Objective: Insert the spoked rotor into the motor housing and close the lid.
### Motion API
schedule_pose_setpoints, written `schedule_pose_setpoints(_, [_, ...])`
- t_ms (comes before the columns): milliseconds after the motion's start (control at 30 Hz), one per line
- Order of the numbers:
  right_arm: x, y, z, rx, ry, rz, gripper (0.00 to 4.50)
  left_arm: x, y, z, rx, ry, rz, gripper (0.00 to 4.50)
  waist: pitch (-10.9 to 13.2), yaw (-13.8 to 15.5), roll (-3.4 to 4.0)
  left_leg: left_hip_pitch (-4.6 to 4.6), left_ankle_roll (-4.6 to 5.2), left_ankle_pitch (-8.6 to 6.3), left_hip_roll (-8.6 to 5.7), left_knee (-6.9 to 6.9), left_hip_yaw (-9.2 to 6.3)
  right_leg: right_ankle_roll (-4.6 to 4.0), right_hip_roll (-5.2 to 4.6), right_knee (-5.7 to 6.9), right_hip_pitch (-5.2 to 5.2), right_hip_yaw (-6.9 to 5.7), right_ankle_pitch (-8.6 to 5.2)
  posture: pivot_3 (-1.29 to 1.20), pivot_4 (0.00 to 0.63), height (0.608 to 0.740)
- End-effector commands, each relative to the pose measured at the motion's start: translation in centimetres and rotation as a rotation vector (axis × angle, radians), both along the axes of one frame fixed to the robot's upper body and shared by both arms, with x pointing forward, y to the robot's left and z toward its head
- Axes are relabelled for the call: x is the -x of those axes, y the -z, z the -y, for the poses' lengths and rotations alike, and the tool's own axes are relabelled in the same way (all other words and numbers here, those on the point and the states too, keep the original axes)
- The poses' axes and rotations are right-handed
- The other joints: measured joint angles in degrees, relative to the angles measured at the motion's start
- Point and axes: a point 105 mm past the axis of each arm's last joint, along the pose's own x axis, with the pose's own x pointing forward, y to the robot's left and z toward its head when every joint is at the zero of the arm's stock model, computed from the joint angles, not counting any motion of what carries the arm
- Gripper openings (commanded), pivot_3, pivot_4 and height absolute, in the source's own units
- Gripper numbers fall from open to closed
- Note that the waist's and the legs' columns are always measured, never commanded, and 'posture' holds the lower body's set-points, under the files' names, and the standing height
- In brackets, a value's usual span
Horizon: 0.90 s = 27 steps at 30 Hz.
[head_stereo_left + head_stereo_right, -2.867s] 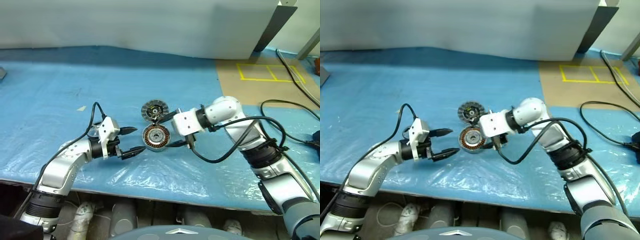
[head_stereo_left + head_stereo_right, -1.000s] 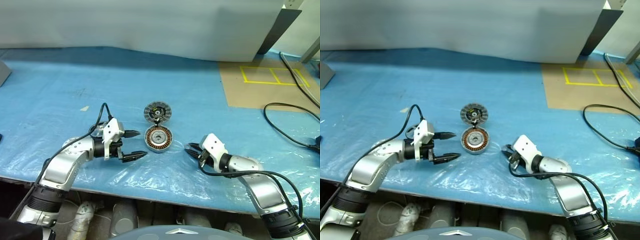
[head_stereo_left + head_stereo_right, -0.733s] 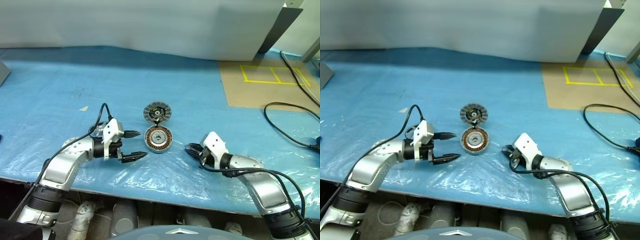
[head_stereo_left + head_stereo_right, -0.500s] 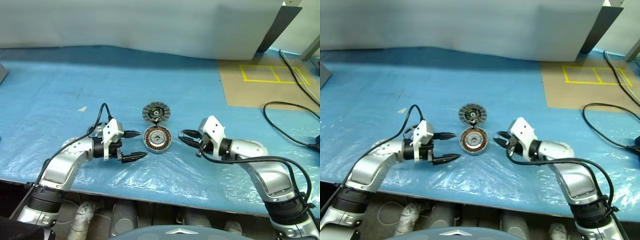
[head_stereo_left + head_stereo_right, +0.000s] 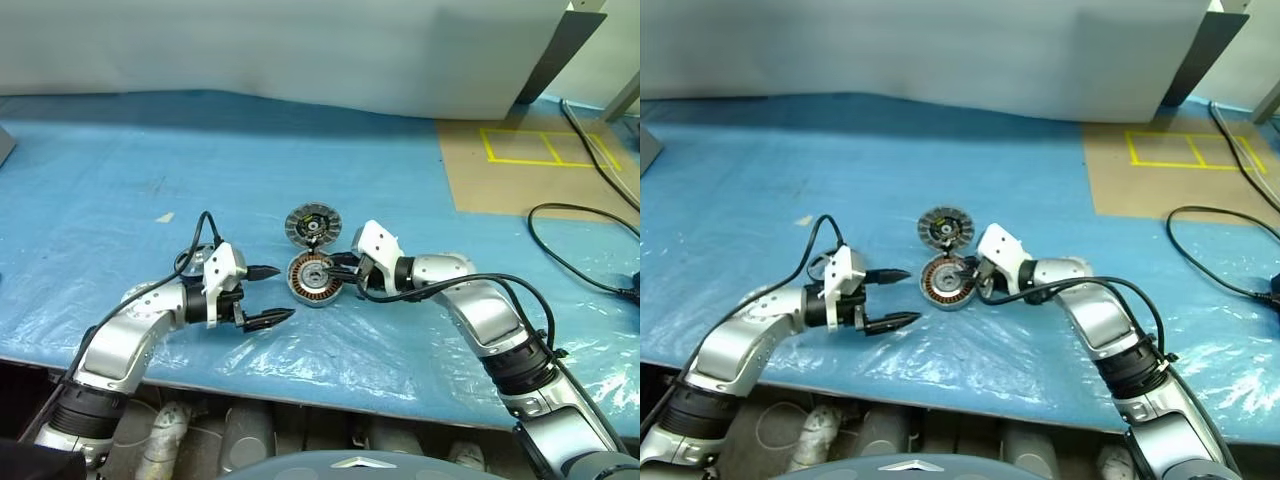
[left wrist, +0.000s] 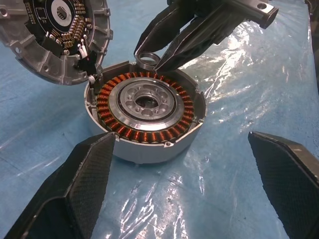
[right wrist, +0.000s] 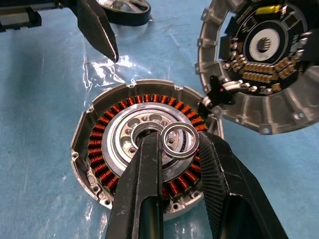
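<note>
The motor housing (image 5: 313,279), a round silver cup with copper windings, lies on the blue sheet at mid-table. The lid (image 5: 312,224), its circuit-board face up, rests tilted against the housing's far rim. My right gripper (image 7: 180,142) is shut on a small metal ring (image 7: 180,126) and holds it just over the housing's (image 7: 124,144) centre. My left gripper (image 5: 284,292) stands open on the housing's other side, nothing between its fingers (image 6: 75,194). The spoked rotor (image 7: 132,19) lies behind the left gripper, partly cut off.
Crinkled blue plastic sheet (image 5: 120,170) covers the table. A brown board with yellow tape (image 5: 530,160) lies at the far right, and black cables (image 5: 565,215) trail beside it. The table's front edge (image 5: 300,385) runs close below both arms.
My right gripper has swung in from the front right, down and leftward, and now holds the small ring over the housing. The left gripper has stayed put.
</note>
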Motion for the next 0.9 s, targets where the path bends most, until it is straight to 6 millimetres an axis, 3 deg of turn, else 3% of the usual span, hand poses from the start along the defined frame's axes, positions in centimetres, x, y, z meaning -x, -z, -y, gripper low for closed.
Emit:
schedule_pose_setpoints(33, [0.0, -0.9, -1.0, -0.014, -0.056, 0.042, 0.63, 0.1, -1.1, 0.1, 0.019, -0.002, 0.04, 4.5, 0.0, 0.0, 0.0, 0.0, 0.0, 0.0, 0.0, 0.0, 0.0, 0.0, 0.0, 0.0, 0.0, 0.0, 0.0, 0.0, 0.15, 0.74])
schedule_pose_setpoints(300, [0.1, -0.5, -2.4, 0.014, -0.156, 0.023, 0.63, -0.1, -1.4, 0.6, 0.018, 0.006, 0.073, 4.5, 0.0, 0.0, 0.0, 0.01, 0.01, 0.0, 0.02, 0.15, 0.0, 0.0, 0.0, 0.15, 0.01, 0.01, 0.0, 0.0, 0.15, 0.74])
schedule_pose_setpoints(900, [0.0, 0.4, -1.5, 0.061, -0.167, 0.029, 0.63, -0.1, -1.5, 0.8, 0.019, 0.012, 0.075, 4.5, 0.0, 0.0, 0.0, 0.0, 0.01, 0.0, 0.03, 0.27, 0.0, -0.01, 0.0, 0.23, 0.01, 0.01, 0.0, 0.0, 0.15, 0.74])
